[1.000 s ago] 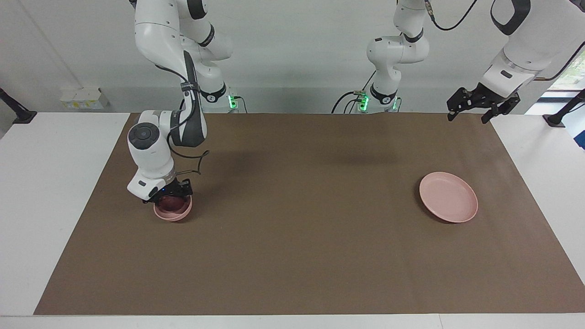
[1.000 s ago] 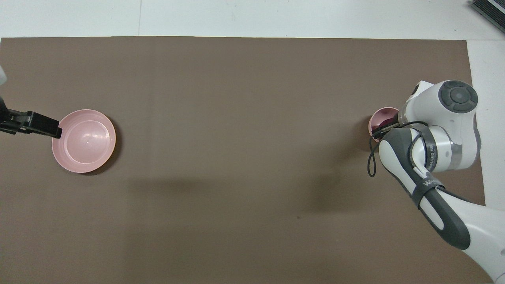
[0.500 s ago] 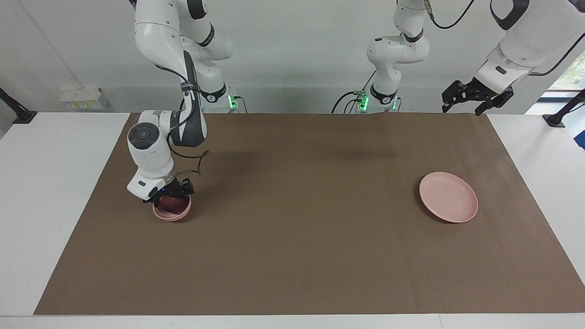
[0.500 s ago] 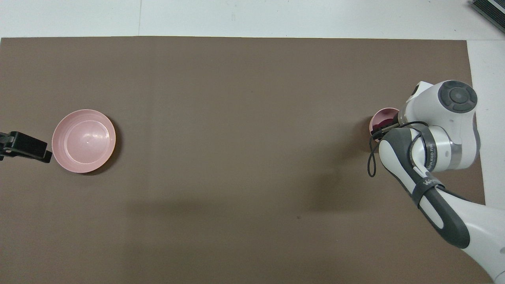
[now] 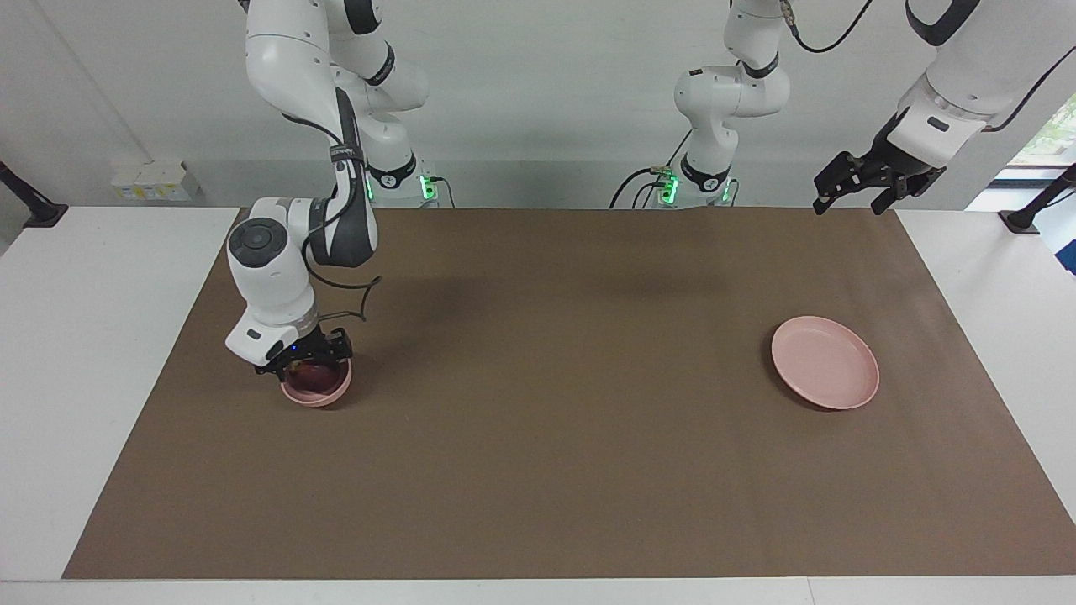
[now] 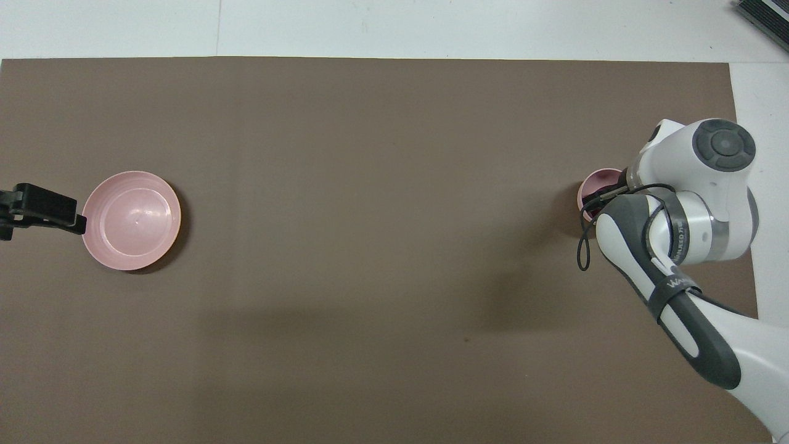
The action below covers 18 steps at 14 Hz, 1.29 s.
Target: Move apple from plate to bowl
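While the apple (image 5: 311, 372) is sitting inside the bowl (image 5: 317, 387), you're looking at a drop that's already made: dark red fruit lying low in the small pink bowl, only partly showing under the gripper. In the overhead view the right arm is covering most of the bowl (image 6: 595, 188), so just a crescent of rim and a dark sliver inside are showing.

The bowl is sitting on the brown mat (image 5: 546, 395) toward the right arm's end of the desk, close to that short edge of the mat and roughly midway between the mat's two long edges.

The right gripper (image 5: 304, 359) is hanging directly over the bowl, pointing down, fingertips at about rim level on either side of the apple. Jaws are standing apart, wider than the fruit; you're not seeing them clamping it.

The plate (image 5: 825, 362) is lying flat and bare toward the left arm's end of the desk, well apart from the bowl, about the same distance from the robots as the bowl. Overhead it's showing as a pale pink disc (image 6: 131, 220) with a low rim.

The left gripper (image 5: 847, 193) is hanging up in the air over the mat at the left arm's end, about midway between the long edges, clear of the plate. Its jaws are spread wide with nothing between them. Overhead, its black tip (image 6: 43, 208) is coming in at the frame's edge, just beside the plate's rim in that view.
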Available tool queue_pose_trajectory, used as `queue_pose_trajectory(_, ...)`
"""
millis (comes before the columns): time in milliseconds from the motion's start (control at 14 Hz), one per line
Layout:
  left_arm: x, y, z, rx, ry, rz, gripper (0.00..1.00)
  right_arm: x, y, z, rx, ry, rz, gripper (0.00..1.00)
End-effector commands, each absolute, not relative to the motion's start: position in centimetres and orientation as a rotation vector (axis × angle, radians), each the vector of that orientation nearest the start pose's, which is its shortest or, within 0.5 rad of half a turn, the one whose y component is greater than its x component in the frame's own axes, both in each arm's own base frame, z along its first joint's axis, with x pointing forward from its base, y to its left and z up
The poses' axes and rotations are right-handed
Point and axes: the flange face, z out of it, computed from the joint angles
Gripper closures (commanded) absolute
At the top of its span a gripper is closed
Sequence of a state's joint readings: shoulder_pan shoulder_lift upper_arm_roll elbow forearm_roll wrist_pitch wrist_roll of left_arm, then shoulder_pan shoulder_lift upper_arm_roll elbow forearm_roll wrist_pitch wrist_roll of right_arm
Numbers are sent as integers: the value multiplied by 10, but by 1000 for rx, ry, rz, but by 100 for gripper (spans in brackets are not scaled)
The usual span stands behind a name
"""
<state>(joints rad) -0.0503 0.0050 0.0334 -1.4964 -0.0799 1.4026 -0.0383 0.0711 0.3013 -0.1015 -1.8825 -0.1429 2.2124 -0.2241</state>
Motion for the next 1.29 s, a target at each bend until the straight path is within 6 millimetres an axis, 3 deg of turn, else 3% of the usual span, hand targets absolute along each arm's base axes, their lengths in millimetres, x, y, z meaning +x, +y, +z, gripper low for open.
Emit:
queue_pose_trajectory(0, 545, -17, 645, -3206, -48, 134, 0, 620, -18, 400, -3252, -442, -12, 0)
queue_pose_trajectory(571, 544, -7, 646, -3165, -70, 115, 0, 579, -9, 513, -3194, -125, -36, 0)
queue_pose_trajectory(1214, 540, -2, 645, -3163, -89, 147, 0, 538, -21, 634, -3112, -50, 60, 0)
